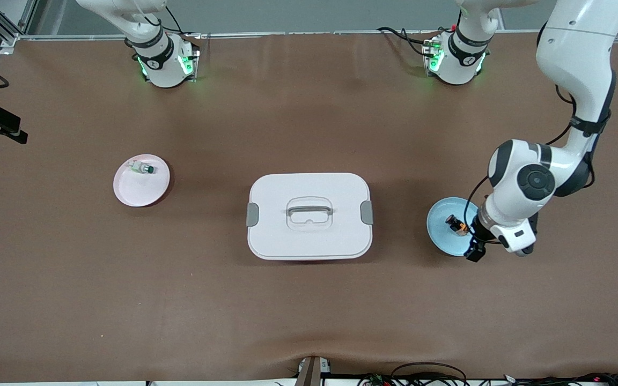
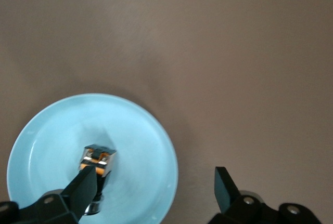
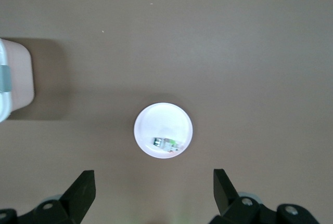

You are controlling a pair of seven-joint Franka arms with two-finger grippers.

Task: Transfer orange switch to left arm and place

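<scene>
The orange switch (image 1: pixel 456 224) lies on a small blue plate (image 1: pixel 444 238) toward the left arm's end of the table. My left gripper (image 1: pixel 473 245) hangs open, low over that plate's edge. In the left wrist view the switch (image 2: pixel 97 160) shows its orange-and-black body beside one finger (image 2: pixel 82 185); the other finger (image 2: pixel 224 183) is over bare table past the plate's rim (image 2: pixel 52 130). My left gripper (image 2: pixel 154 181) holds nothing. My right gripper (image 3: pixel 153 183) is open and empty, high over the pink plate (image 3: pixel 156 119); its fingers show at the left edge of the front view.
The white box (image 1: pixel 277 236) with grey clips stands mid-table between the plates; its corner shows in the right wrist view (image 3: pixel 13 78). The pink plate (image 1: pixel 137 192) toward the right arm's end holds a clear part with a green cap (image 1: pixel 143 168), also in the right wrist view (image 3: pixel 167 143).
</scene>
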